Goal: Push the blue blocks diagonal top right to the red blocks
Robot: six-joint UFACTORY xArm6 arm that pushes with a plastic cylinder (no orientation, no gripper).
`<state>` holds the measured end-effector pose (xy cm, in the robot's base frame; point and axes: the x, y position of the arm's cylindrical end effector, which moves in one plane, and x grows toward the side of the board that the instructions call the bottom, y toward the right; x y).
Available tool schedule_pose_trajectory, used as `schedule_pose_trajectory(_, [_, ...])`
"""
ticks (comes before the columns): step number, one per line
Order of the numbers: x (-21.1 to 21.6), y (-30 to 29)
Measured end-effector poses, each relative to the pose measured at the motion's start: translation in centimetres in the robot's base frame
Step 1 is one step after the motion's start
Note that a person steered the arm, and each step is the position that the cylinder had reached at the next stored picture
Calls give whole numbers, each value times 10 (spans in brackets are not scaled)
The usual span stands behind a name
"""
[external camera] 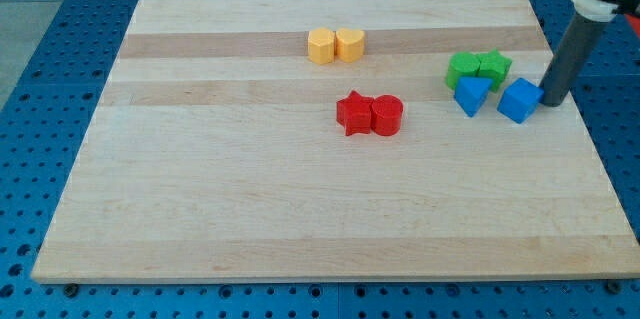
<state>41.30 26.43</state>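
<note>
Two blue blocks lie at the view's right: a blue triangular block and a blue cube to its right. Two red blocks sit touching near the board's middle: a red star and a red cylinder. My tip is at the far right, just right of the blue cube, touching or nearly touching its right side. The dark rod rises from it to the view's top right corner.
Two green blocks sit touching just above the blue ones. Two yellow blocks sit touching near the top centre. The wooden board has its right edge close to my tip.
</note>
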Motion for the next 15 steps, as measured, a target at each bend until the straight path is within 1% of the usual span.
schedule_pose_trajectory(2, [2,-18])
schedule_pose_trajectory(4, [26,8])
schedule_pose_trajectory(5, [28,8])
schedule_pose_trajectory(7, [28,-25])
schedule_pose_trajectory(8, [28,-30])
schedule_pose_trajectory(9, [28,-31])
schedule_pose_trajectory(10, [28,-10])
schedule_pose_trajectory(12, [23,-9])
schedule_pose_trajectory(13, [17,-16])
schedule_pose_trajectory(15, [17,-61])
